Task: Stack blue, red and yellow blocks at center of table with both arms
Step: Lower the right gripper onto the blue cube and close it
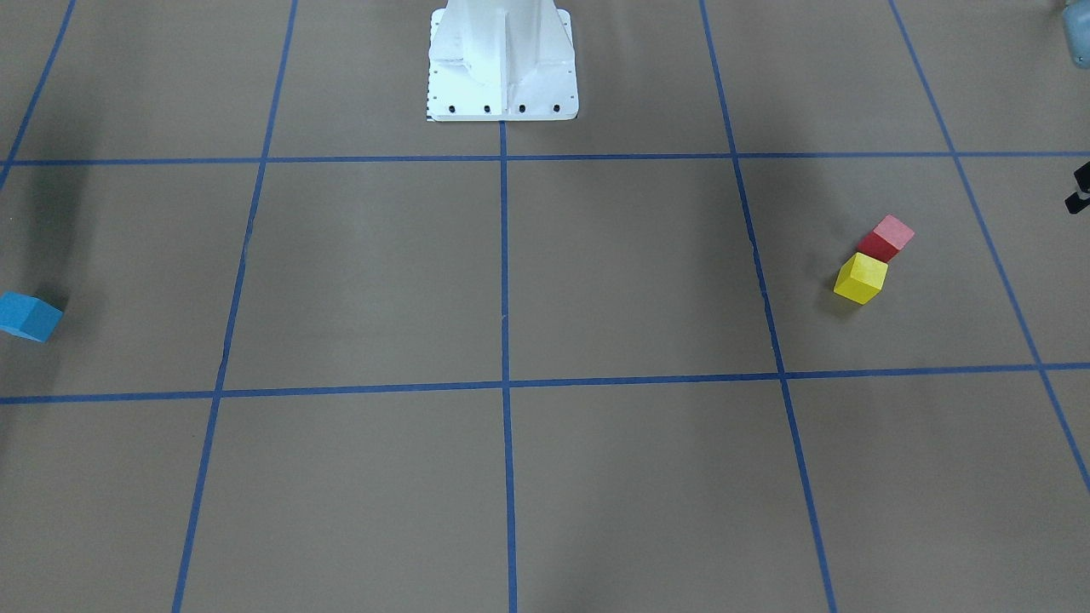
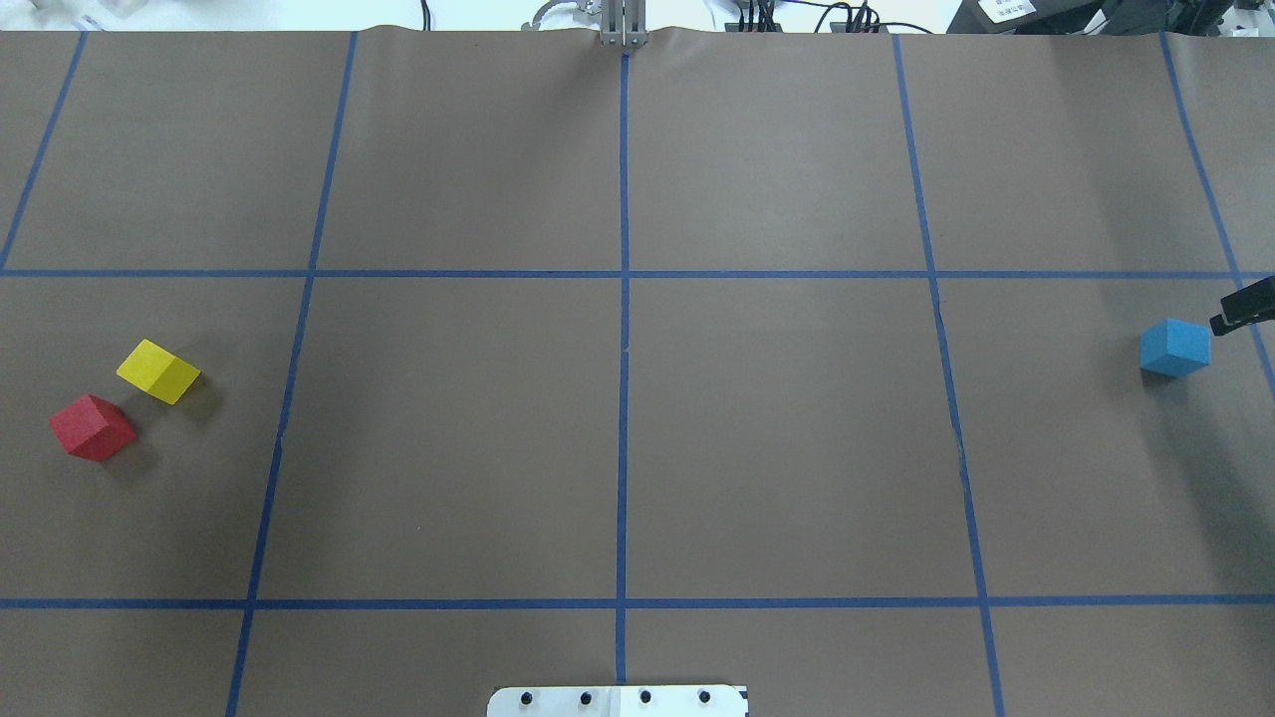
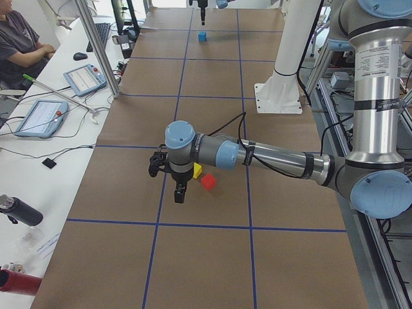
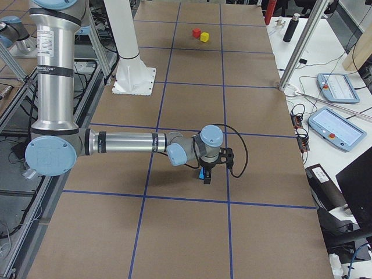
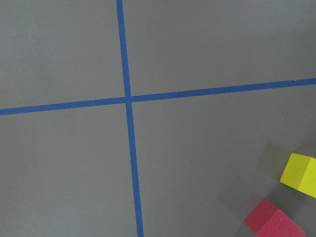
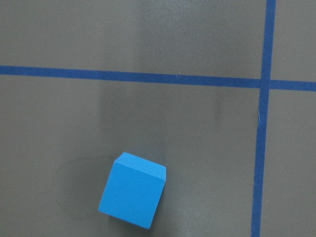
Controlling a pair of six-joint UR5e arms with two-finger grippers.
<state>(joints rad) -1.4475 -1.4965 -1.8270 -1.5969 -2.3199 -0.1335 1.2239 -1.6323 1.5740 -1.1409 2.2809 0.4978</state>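
Cut off at picture edges: left gripper [image 1: 1080, 191], right gripper [image 2: 1243, 307] beside blue block [image 2: 1175, 348]; both are open.

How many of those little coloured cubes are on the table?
3. The yellow block and the red block sit close together on the robot's left side; the blue block lies alone at the far right. None looks hidden.

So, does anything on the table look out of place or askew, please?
Nothing damaged or spilled. The blue block sits far to the robot's right, the red block and yellow block close together far to its left; all three lie askew to the tape grid, none at centre yet.
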